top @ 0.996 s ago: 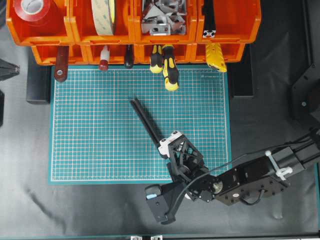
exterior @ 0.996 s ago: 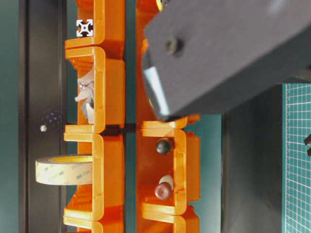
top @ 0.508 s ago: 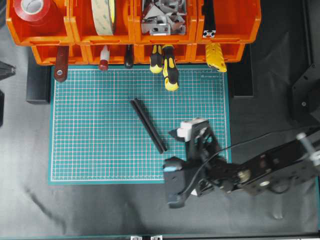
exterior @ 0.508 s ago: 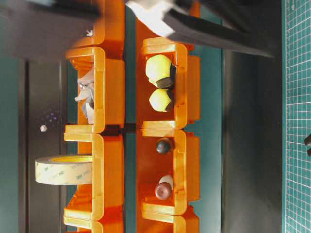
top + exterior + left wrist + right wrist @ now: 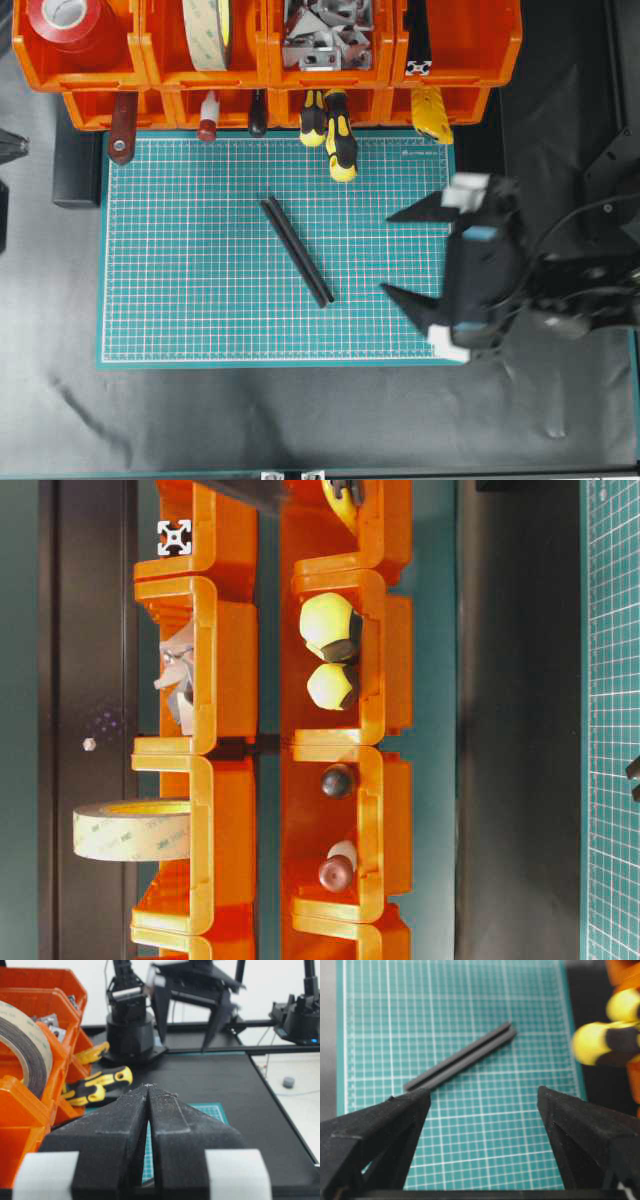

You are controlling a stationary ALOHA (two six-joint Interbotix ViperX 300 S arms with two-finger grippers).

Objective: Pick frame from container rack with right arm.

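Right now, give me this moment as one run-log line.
right gripper: open, empty, over mat's right edge | frame: flat on green mat | left gripper: shut | container rack: untouched

The one print that can be read is the "3M" mark, repeated sideways in pale rows along the outer face of the wide tan roll of tape (image 5: 130,830) that stands in a bright orange plastic bin (image 5: 215,840) in the table-level view. The green gridded cutting mat (image 5: 200,300) carries a short line of faint print near its top right corner, too small to read.
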